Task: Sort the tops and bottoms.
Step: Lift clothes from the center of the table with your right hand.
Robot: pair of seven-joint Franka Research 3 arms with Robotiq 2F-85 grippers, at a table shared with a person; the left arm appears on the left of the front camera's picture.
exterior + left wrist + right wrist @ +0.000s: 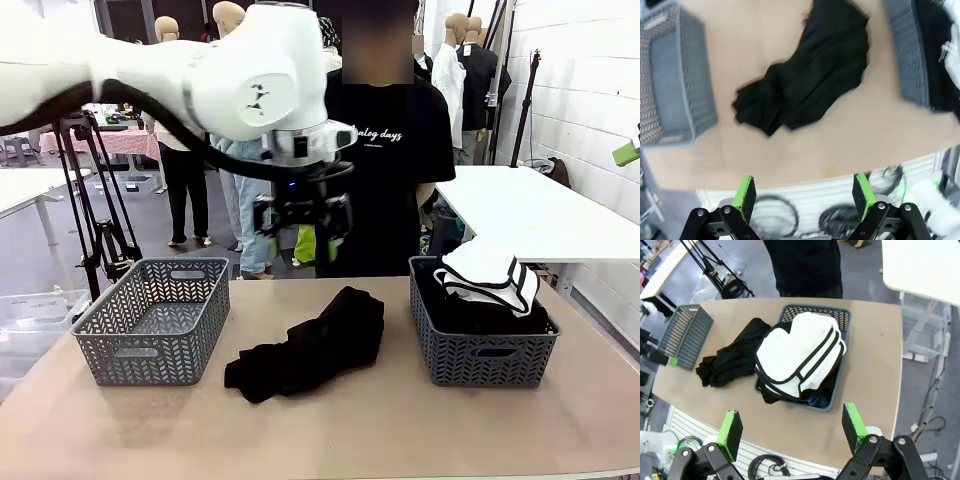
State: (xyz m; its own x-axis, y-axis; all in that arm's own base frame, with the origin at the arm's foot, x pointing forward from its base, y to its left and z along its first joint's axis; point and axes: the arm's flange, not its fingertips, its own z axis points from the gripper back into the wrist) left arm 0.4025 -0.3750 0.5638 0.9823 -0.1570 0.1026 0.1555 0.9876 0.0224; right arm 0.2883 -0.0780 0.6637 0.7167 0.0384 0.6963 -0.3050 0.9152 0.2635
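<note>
A crumpled black garment [308, 345] [805, 70] [727, 360] lies on the table between two grey baskets. The left basket [152, 320] [672, 80] [686, 335] holds nothing I can see. The right basket [482, 335] [912, 52] [837, 322] holds dark clothes with a white, black-trimmed garment [488, 275] [800, 352] on top. My left gripper [302, 232] [805, 192] hangs open high above the black garment, nothing between its green pads. My right gripper [790, 427] is open too, high and facing the right basket.
A person in a black T-shirt [385, 160] stands at the far edge of the table [330, 430]. A white table [540, 205] stands to the right, and a tripod [95, 210] stands at the left beyond the table.
</note>
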